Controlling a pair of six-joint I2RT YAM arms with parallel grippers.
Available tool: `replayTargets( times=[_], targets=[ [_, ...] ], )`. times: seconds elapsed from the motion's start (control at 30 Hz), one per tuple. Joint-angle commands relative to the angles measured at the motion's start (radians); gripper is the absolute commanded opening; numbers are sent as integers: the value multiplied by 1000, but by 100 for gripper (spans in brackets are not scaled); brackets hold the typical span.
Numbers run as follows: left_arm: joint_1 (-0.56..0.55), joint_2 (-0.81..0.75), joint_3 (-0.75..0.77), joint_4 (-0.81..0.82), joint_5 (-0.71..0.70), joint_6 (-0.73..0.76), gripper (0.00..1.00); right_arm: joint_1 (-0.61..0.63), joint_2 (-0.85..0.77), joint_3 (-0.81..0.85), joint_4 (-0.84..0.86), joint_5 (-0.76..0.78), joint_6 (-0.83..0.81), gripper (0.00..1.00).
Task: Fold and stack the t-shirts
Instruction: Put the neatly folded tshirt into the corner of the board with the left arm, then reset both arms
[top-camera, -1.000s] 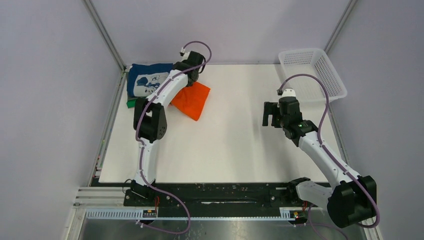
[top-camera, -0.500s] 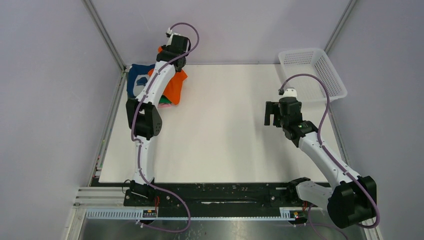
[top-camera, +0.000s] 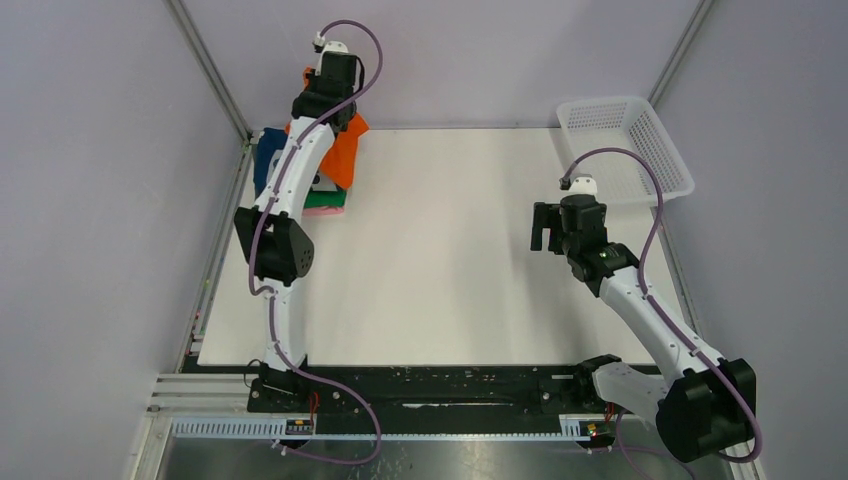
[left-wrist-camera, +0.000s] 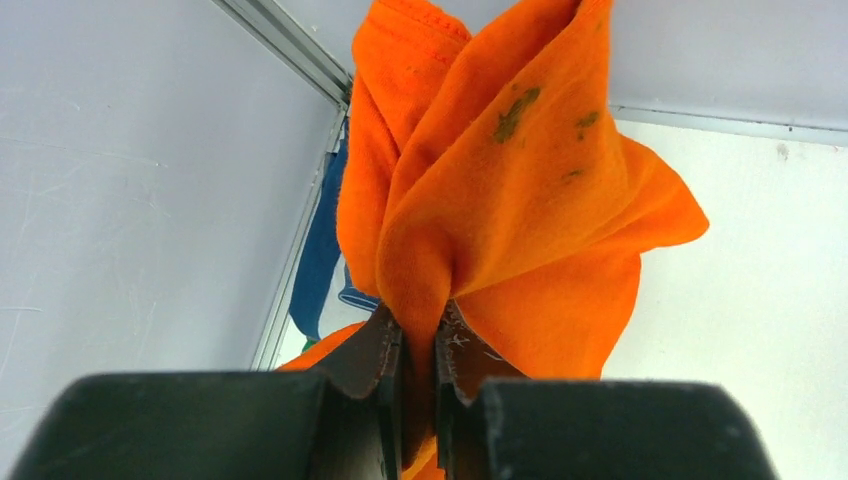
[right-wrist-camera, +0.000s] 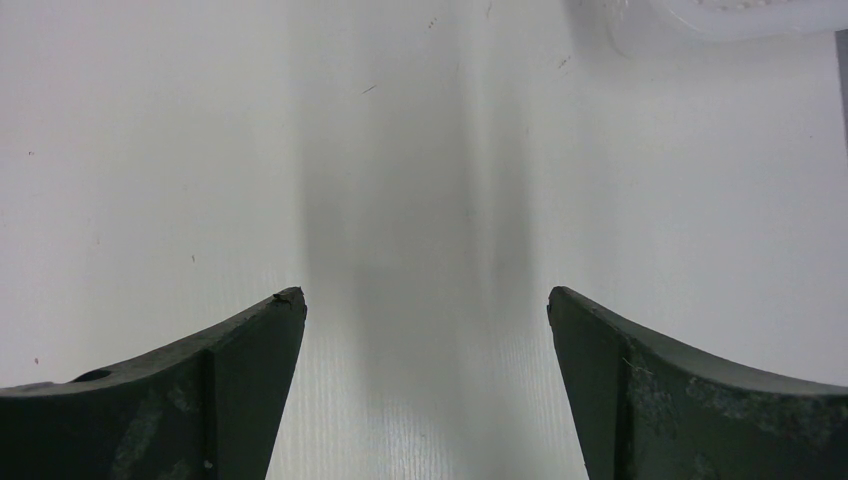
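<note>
The left end effector (left-wrist-camera: 420, 335) is clamped tight on a bunched fold of the orange t-shirt (left-wrist-camera: 520, 200), which hangs at the worktop's (top-camera: 450, 260) far-left corner beside the navy t-shirt (top-camera: 267, 152); the right end effector (right-wrist-camera: 425, 310) gapes wide over the worktop, holding nothing.

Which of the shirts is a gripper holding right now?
The orange t-shirt, pinched in the shut left gripper and held up; the navy shirt, pink shirt and green shirt lie ungripped in the far-left pile.
</note>
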Motion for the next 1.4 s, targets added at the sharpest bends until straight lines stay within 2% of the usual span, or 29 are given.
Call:
replayTargets(
  times=[0.0,0.07,0.2,0.47,0.5,0.53,0.57,0.6,0.63,0.83,1.0,1.17,1.23,1.3,1.37],
  targets=[
    [54,-20,36,73,56,-20,0,-2,-2,27,-14,22,4,99],
    [74,-1,-5,115,47,-13,0,-2,13,29,-14,26,1,100],
    [122,73,10,120,40,-12,0,-2,48,43,-30,39,-3,99],
    [290,153,-4,113,159,-119,1,-2,97,74,-49,65,-10,99],
    [308,153,-12,113,165,-141,8,-2,104,74,-50,67,-12,100],
    [324,152,-20,116,168,-160,21,-2,108,77,-52,69,-11,100],
    [338,148,-34,122,175,-171,42,-2,114,80,-54,72,-10,99],
    [348,148,-41,128,179,-179,85,-2,122,84,-57,79,-9,100],
    [353,147,-43,123,178,-179,98,-3,128,89,-64,93,-6,99],
    [350,50,-103,114,266,-235,99,-4,112,111,-75,214,58,99],
    [339,-129,-269,156,350,-383,99,-4,58,82,-31,215,99,100],
    [310,-372,-576,294,561,-424,99,-6,-3,53,-53,225,203,100],
    [288,-471,-696,307,600,-435,99,-9,-37,19,-52,203,243,100],
    [265,-606,-870,358,608,-456,99,-12,-69,-26,-41,197,274,100],
    [210,-780,-1102,506,651,-477,99,-15,-98,-57,-55,193,303,100]
  ],
)
